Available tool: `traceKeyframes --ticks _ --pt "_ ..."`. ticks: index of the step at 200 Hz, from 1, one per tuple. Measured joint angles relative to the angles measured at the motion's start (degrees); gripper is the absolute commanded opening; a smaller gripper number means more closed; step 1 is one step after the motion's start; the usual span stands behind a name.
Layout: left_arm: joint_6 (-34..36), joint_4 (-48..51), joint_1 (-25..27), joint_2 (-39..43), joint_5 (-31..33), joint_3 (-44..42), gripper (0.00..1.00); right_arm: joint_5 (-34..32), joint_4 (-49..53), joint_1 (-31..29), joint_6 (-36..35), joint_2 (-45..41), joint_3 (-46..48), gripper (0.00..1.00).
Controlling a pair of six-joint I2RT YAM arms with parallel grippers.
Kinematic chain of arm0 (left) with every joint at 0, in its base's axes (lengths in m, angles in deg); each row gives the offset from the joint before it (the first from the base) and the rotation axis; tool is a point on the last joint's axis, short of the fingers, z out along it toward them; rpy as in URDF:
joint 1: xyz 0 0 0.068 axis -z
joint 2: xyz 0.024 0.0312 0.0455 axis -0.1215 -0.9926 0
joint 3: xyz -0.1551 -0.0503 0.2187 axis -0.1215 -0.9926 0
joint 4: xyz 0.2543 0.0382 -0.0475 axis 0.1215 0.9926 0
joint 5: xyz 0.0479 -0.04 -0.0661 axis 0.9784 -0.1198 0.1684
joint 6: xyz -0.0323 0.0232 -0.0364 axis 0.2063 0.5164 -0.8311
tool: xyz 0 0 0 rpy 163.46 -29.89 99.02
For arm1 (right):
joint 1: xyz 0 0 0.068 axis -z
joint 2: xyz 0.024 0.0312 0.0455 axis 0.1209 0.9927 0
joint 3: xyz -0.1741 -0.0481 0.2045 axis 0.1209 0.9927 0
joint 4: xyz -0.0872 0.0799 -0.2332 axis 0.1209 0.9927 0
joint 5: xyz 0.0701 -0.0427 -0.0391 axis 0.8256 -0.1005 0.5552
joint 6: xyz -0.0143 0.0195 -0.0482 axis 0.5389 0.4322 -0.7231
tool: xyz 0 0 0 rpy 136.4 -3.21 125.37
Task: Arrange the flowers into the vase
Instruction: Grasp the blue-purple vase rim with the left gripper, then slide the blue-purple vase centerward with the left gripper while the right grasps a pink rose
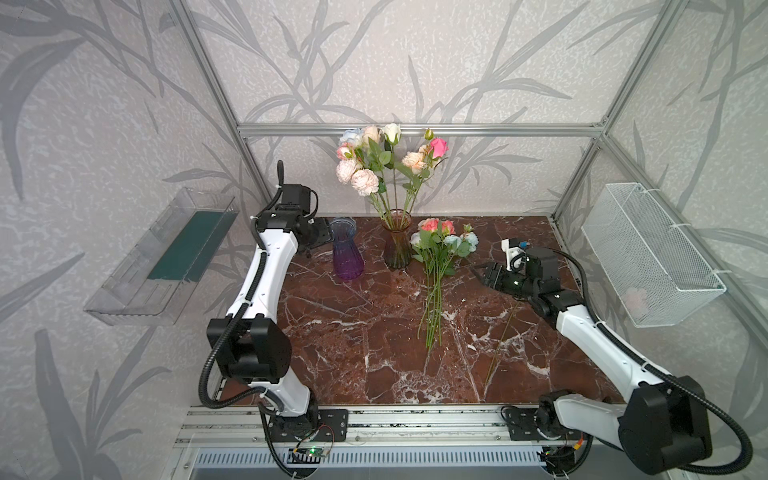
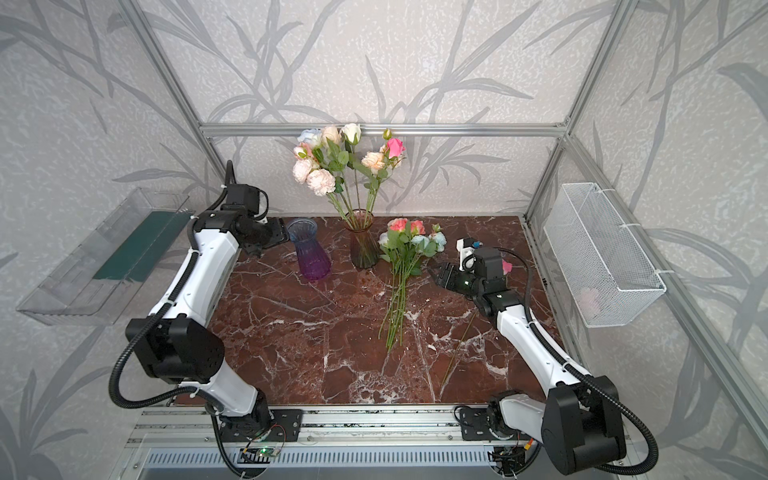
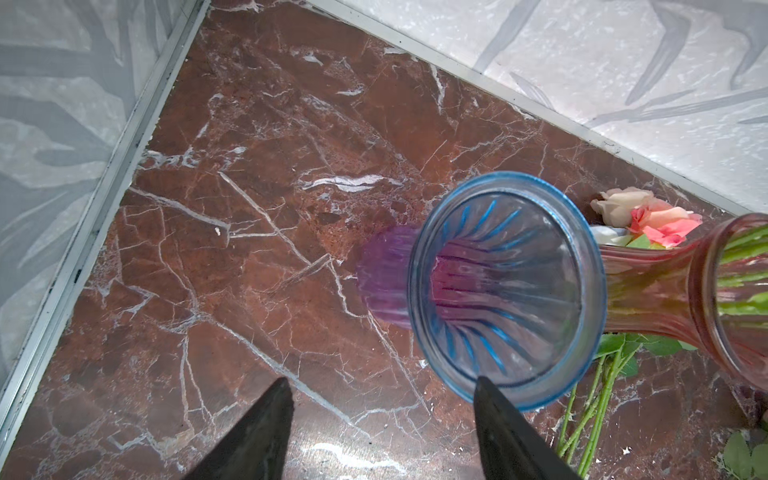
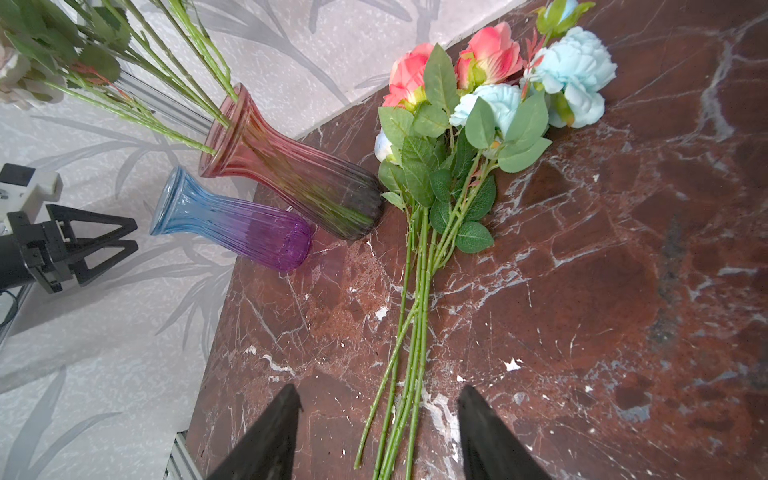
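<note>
Locate the red-brown marble counter [image 1: 353,332] at the centre of a top view. At 9 o'clock, a clear plastic tray [image 1: 124,299] is mounted on the wall and carries a dark green insert [image 1: 191,245]. At 3 o'clock, a white wire-mesh basket [image 1: 640,249] is mounted on the wall; a pale pink item [image 1: 636,297] lies inside. An aluminium rail [image 1: 415,419] borders the 6 o'clock edge.

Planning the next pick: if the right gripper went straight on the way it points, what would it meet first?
Probably the stems of the loose flowers lying on the table, though its height above them is unclear.
</note>
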Motion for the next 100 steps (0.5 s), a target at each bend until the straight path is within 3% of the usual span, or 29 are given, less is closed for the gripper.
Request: traceKeyframes --ticks 100 --pt "0.74 -2.47 -3.15 -8.83 -5.07 3.19 0.50 -0.17 -0.11 0.00 0.04 0.07 0.26 0.60"
